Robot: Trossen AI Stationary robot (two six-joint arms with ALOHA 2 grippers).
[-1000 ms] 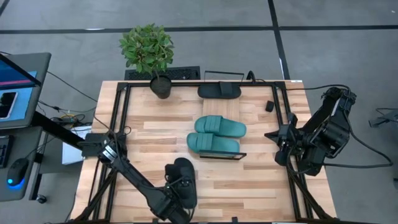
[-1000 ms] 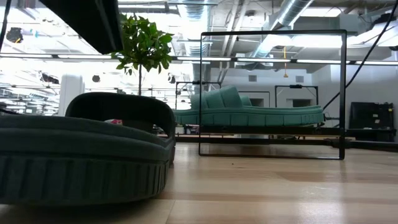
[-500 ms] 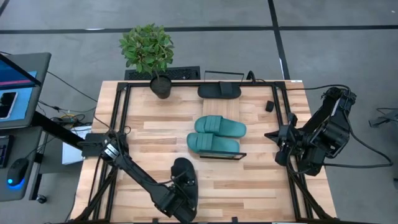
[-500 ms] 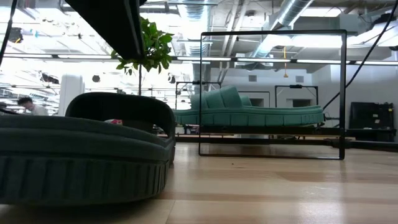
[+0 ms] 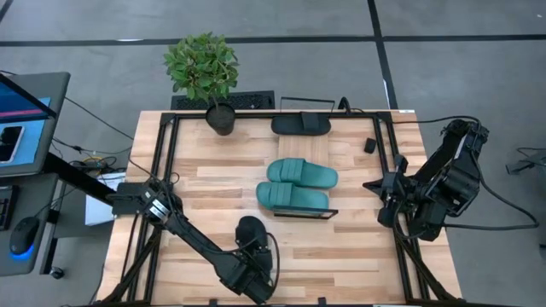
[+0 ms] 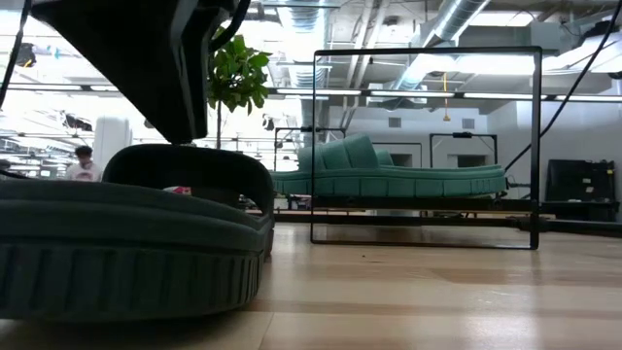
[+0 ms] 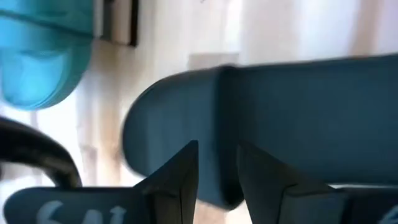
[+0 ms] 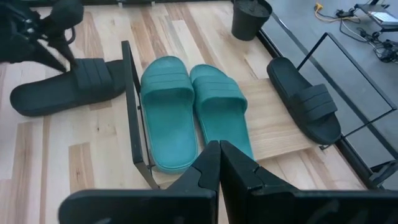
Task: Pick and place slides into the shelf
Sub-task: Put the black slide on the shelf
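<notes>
A black slide [image 5: 249, 230] lies flat on its sole near the table's front edge; it fills the left of the low view [image 6: 126, 233]. My left gripper [image 7: 217, 152] hangs over its strap [image 7: 298, 118], pointing steeply down, with a narrow gap between its fingers. Two teal slides [image 5: 300, 184] lie side by side on the shelf's board [image 8: 273, 134]. Another black slide [image 5: 300, 125] lies at the far edge. My right gripper [image 8: 219, 149] is shut and waits high at the table's right side. My left gripper comes at the black slide's strap from above, slanting down, its fingers [image 7: 180, 180] standing on either side of the strap's edge [image 7: 219, 112]. In the low view its tip [image 6: 180, 136] reaches the strap's top. Whether it touches the strap, I cannot tell.
A potted plant [image 5: 205, 72] stands at the far left corner, with a keyboard [image 5: 247, 101] beside it. A small dark block [image 5: 369, 145] lies at the far right. The shelf's upright wire frame [image 6: 425, 146] rises in front of the teal slides. Bare wood stretches right of the near black slide.
My left gripper has moved toward the table's right edge and down, over the near black slide's strap, tipping a little. The slide has stayed where it was.
</notes>
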